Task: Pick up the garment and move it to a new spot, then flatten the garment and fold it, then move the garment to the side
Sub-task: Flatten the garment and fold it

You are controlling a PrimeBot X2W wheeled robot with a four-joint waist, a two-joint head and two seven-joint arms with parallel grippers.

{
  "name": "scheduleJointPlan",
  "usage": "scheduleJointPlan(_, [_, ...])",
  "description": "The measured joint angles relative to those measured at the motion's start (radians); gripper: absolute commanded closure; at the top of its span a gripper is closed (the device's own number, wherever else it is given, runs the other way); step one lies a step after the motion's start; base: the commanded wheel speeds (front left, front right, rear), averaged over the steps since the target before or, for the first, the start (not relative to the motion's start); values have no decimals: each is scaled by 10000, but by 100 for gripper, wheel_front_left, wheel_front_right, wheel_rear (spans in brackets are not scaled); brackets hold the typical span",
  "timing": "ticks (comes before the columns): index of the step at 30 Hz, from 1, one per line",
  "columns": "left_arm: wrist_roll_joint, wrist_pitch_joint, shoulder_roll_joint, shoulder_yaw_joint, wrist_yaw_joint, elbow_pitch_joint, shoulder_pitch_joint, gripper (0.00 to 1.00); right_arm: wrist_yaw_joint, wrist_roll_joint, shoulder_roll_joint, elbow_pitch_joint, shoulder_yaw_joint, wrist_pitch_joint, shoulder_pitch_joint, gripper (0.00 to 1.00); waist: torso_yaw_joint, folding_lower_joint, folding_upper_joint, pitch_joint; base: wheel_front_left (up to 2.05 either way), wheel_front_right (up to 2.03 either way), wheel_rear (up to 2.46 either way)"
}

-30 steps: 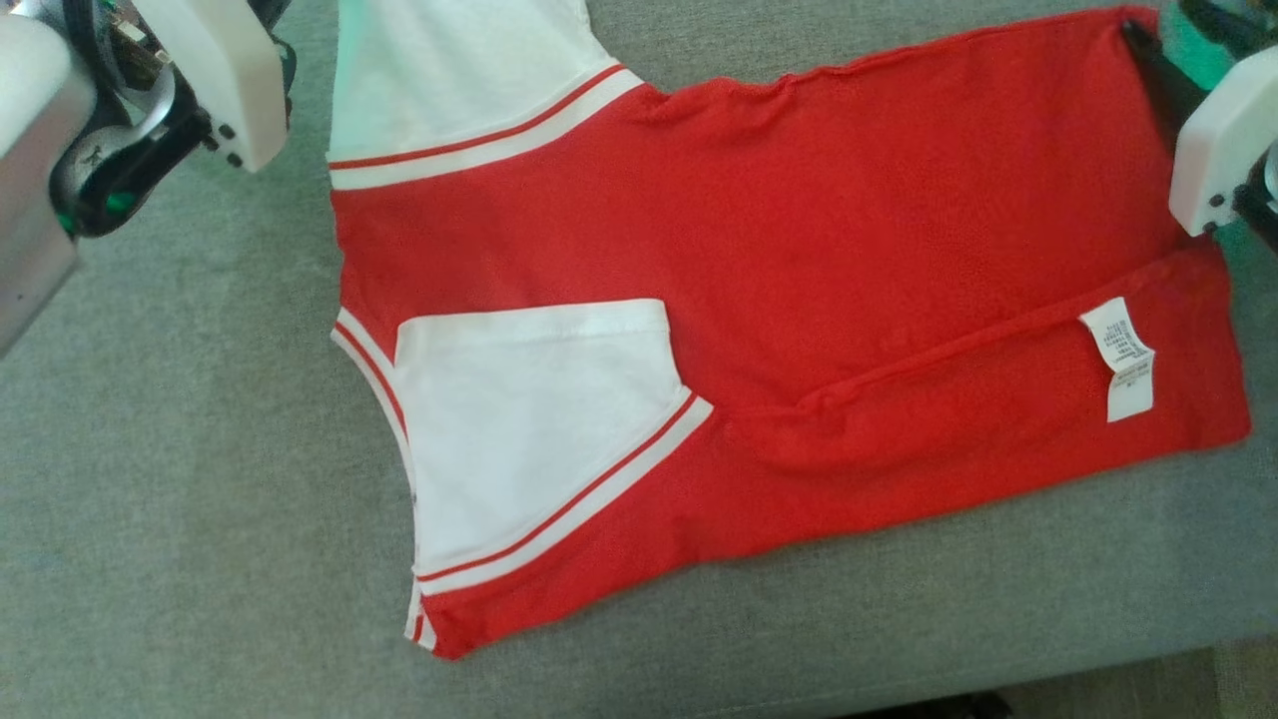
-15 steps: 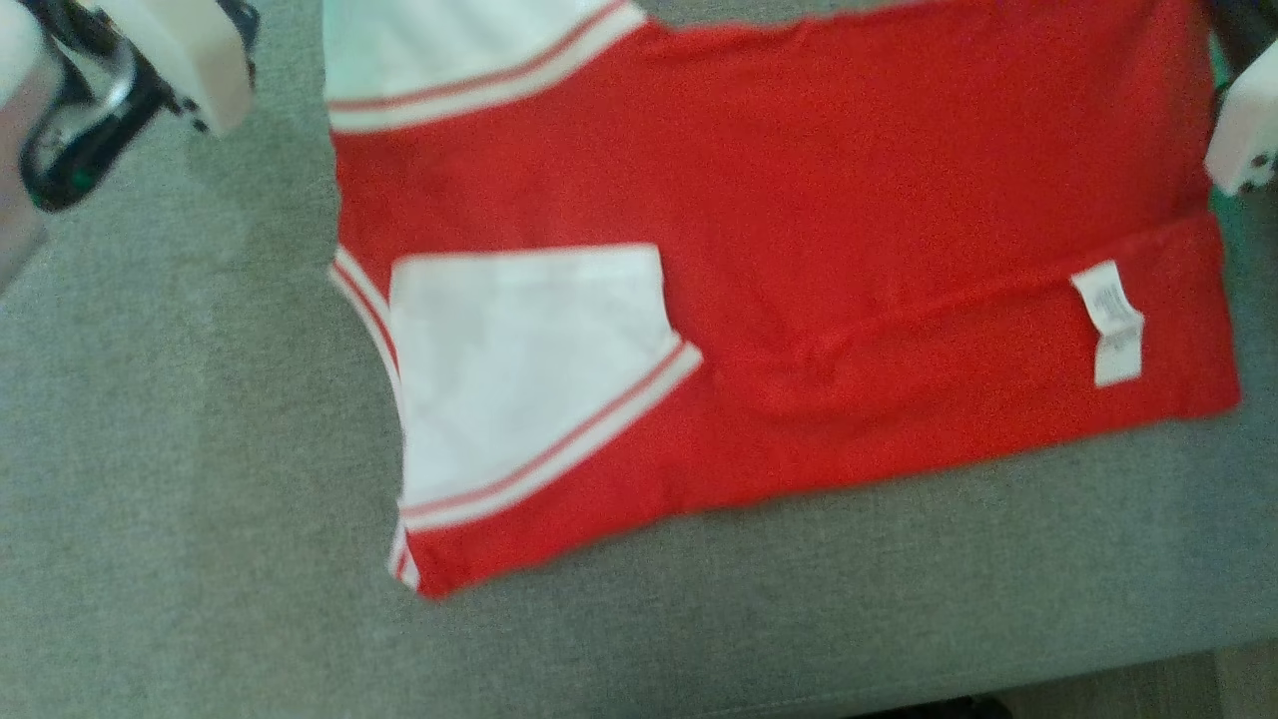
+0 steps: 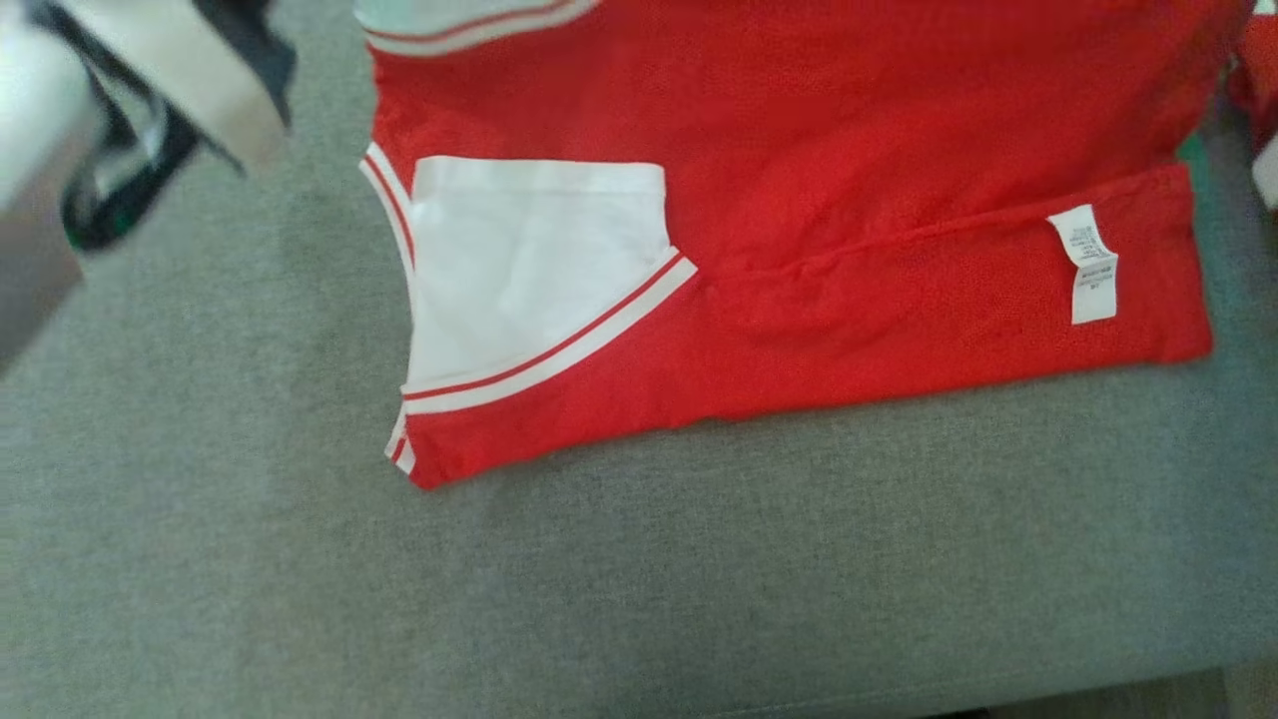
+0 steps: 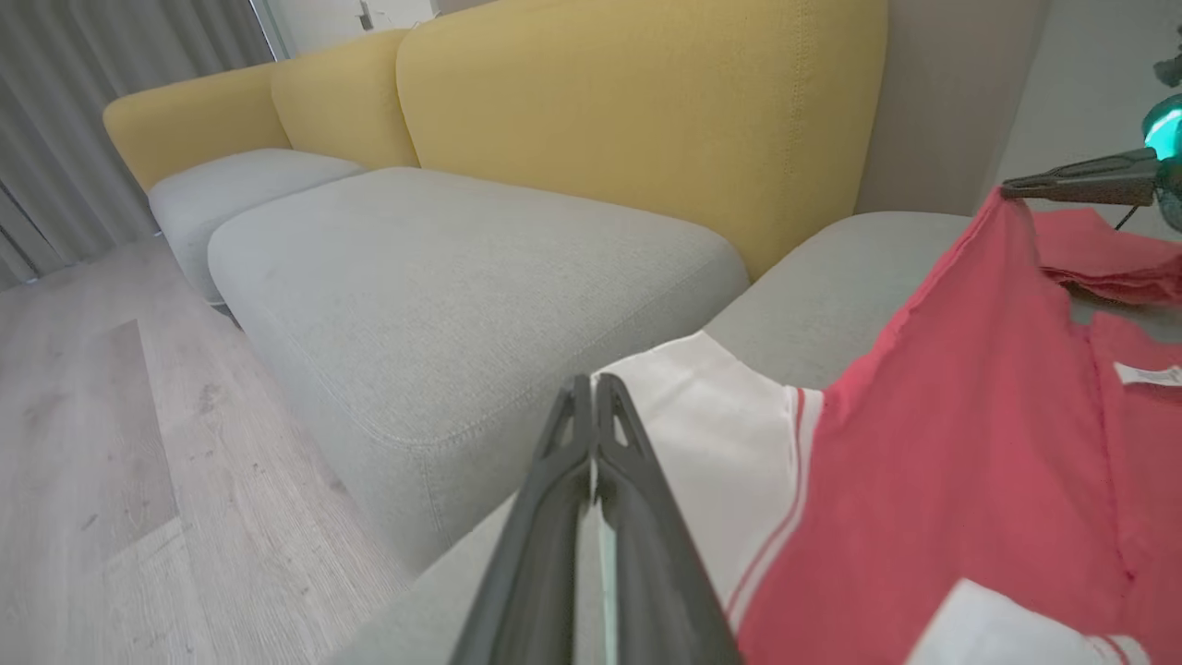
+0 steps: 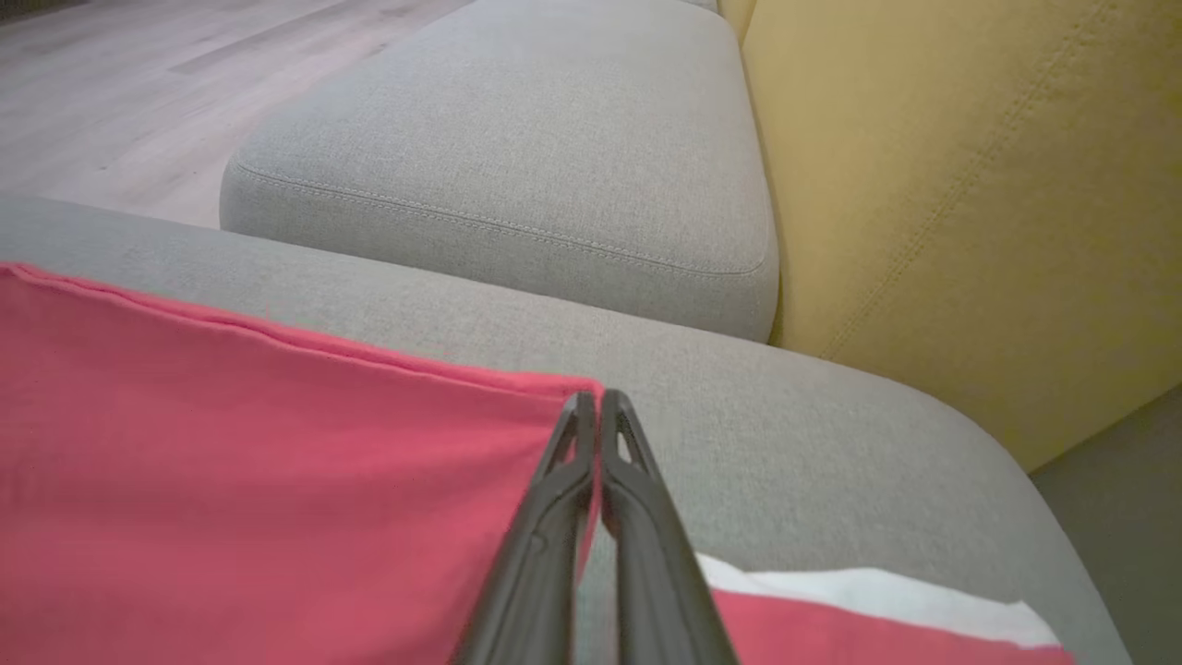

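Note:
The garment (image 3: 849, 150) is a red shirt with white sleeves (image 3: 529, 270) and a white tag (image 3: 1085, 265). Its near part lies flat on the grey sofa cushion (image 3: 599, 599). In the left wrist view my left gripper (image 4: 591, 392) is shut on the edge of the far white sleeve (image 4: 720, 434). My right gripper (image 5: 592, 406) is shut on a red hem corner of the garment (image 5: 231, 443). The left wrist view shows that corner held up off the cushion by the right gripper (image 4: 1011, 187). My left arm (image 3: 150, 110) is a blur at the head view's upper left.
A yellow backrest (image 4: 646, 120) stands behind the cushions. A second grey cushion (image 4: 443, 277) lies beside this one, with a gap between. Wood floor (image 4: 92, 462) lies beyond the cushion fronts. The cushion's front edge runs along the head view's bottom right.
My right gripper has shut on the red hem corner. The garment has slid away from the cushion's front edge, its far side lifted. Both arms have moved up.

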Motion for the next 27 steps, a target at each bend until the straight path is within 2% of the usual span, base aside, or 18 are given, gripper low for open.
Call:
scheduleJointPlan(6, [138,-554,872,-15,130,-1360,1705,100,0,-6,-203,-238,-573,-531,1541,100,256,-1,0,-557,0,0,0])
scheduleJointPlan(15, [324,-763,1864,-21,1363,-3837,3646,100,0,-299,-230,-890,-1469,-546,3570,100,583,-2,0,-1125,0,0,0])
scheduleJointPlan(19, [541,-821,2031,-21,1971,-4575,4701,100,0,-721,-92,-1254,-2029,-531,4467,100,664,-1,0,-1111,0,0,0])
scheduleJointPlan(27, [805,-853,1927,-17,2383,-4794,5892,100,0,-989,268,-1820,-2982,-395,5575,100,767,0,0,-965,0,0,0])
